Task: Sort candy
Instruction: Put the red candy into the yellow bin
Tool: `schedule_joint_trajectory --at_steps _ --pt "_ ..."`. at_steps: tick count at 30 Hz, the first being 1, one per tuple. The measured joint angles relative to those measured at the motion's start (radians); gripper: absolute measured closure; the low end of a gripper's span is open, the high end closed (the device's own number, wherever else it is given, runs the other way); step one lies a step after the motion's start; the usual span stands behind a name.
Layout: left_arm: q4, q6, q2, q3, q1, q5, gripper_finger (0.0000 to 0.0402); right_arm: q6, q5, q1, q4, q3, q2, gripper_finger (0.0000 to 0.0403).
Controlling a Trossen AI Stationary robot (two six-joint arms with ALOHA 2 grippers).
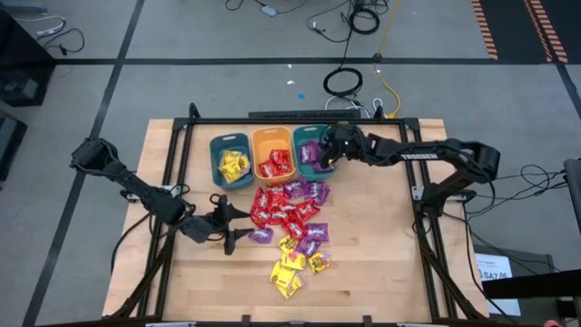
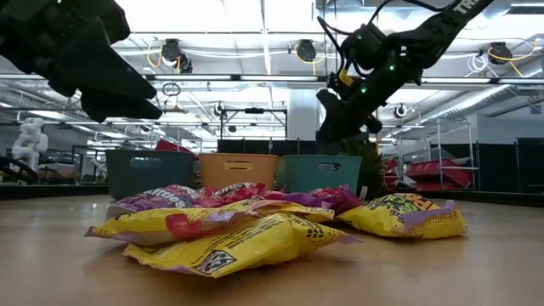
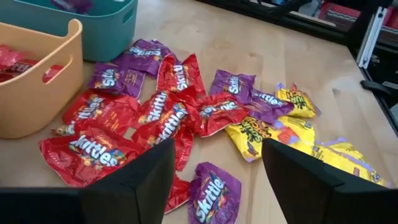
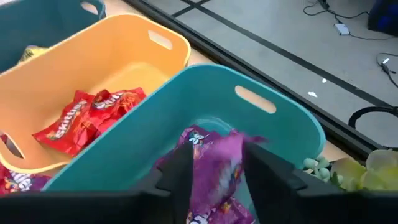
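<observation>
Purple candy packet (image 4: 214,165) is seen between parted right gripper (image 4: 216,163) fingers over teal bin (image 4: 280,124); left gripper (image 3: 214,163) is spread above the pile.

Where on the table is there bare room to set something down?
Free: bare wood along the table right of the loose candy, under the right arm, and the front left corner. Crowded: the middle, from the three bins to the yellow packets, with the left gripper beside the pile.
</observation>
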Motion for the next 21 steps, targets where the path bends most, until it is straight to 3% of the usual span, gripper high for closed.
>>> schedule_joint_trajectory --at_steps 5,10,13,16,21 --pt "0.005 -0.026 0.0 0.003 0.011 -0.008 0.015 0.002 -0.002 0.01 -0.008 0.0 -0.049 0.0222" --pt "-0.112 -0.018 0.0 0.075 0.045 0.007 0.015 0.008 -0.144 0.036 -0.009 0.0 -0.105 0.0187" --pt "-0.292 0.011 0.0 0.155 0.082 0.031 0.015 0.049 -0.222 0.063 -0.015 0.0 -0.123 0.0177" --pt "-0.414 0.075 0.0 0.217 0.123 0.056 0.015 0.061 -0.236 0.103 -0.049 0.0 -0.124 0.0175" --pt "-0.439 0.221 0.0 0.248 0.193 0.183 0.015 0.07 -0.235 0.169 -0.106 0.0 -0.124 0.0179"
